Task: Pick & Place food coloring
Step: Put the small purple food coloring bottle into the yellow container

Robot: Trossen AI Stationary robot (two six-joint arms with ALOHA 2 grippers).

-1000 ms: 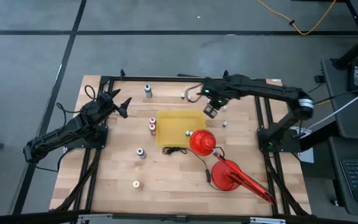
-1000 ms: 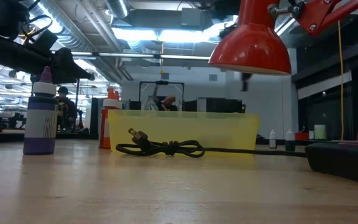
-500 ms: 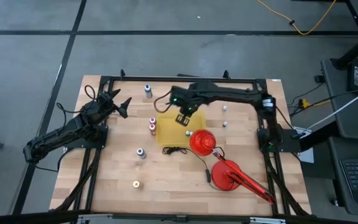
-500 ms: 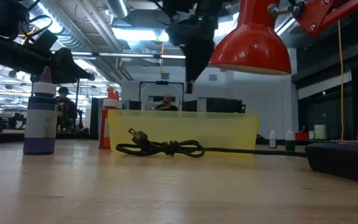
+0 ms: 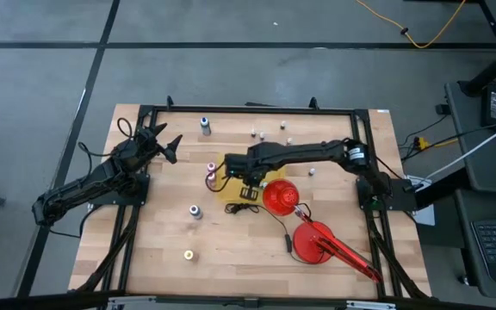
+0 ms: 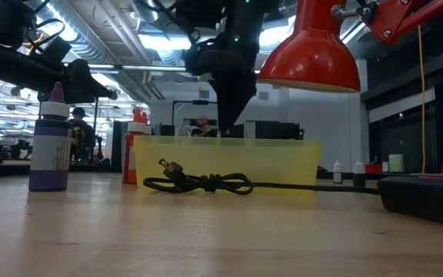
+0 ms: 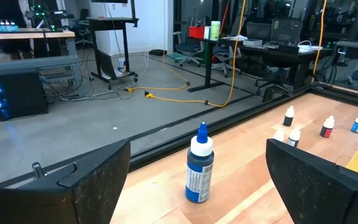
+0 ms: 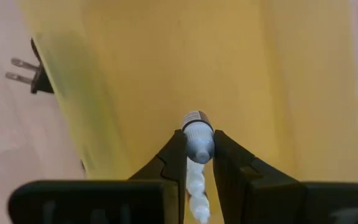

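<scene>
The right gripper (image 8: 197, 146) reaches over the yellow tray (image 8: 278, 74), pinched tight on a bottle (image 8: 197, 138), seemingly grey-capped. The left gripper (image 5: 164, 142) waits wide open, empty, near the wooden table (image 5: 231, 250) edge.

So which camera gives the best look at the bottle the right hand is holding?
The right wrist view: the right hand pinches the small bottle over the yellow tray. In the high and low views the arm hides it; the left wrist view misses it.
</scene>
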